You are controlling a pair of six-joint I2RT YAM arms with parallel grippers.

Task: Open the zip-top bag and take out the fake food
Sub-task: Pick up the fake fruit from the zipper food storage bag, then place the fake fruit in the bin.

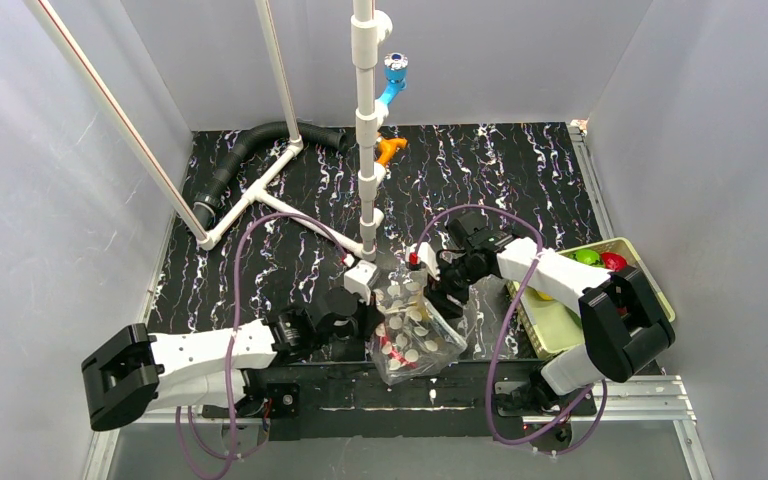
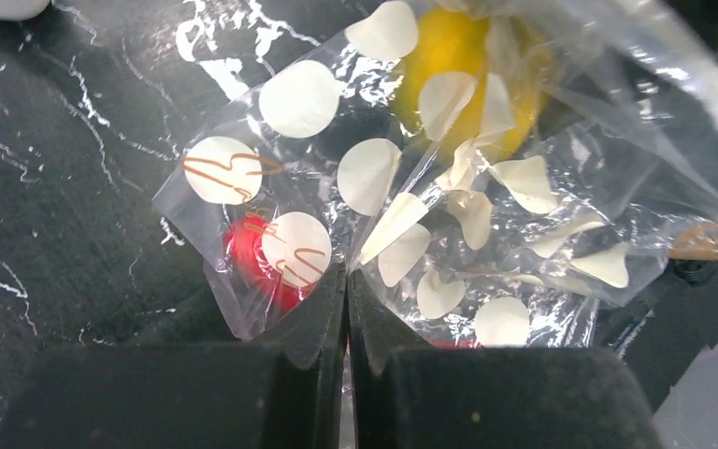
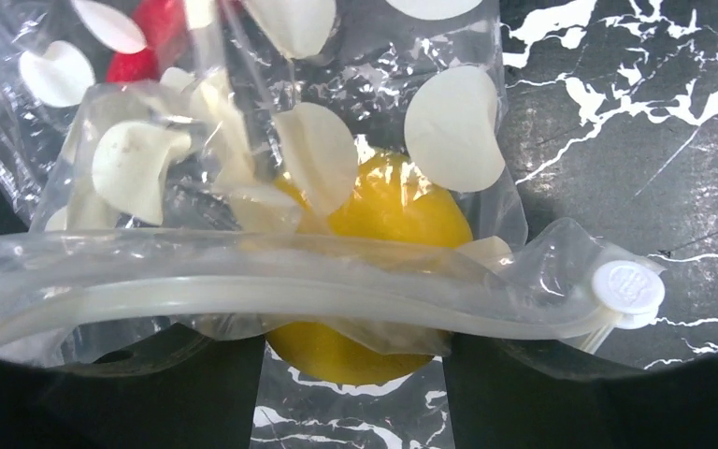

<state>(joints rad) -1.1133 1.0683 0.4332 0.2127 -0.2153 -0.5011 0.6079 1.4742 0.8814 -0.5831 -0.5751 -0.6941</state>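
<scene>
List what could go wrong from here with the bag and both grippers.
1. The left gripper pinches only a thin fold of the zip-top bag, so the slick plastic could slip out under a pull.
2. The yellow piece sits right behind the zip strip, between the fingers of the right gripper. Closed there, it may be clamping the fruit rather than the strip.

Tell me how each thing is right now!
Bag: pinched, food inside; zip unclear.
Left gripper: shut on bag.
Right gripper: closed on bag by the zip.
Yellow food: in bag.
Red food: in bag.
Basket: holds a green piece and a red piece.
</scene>
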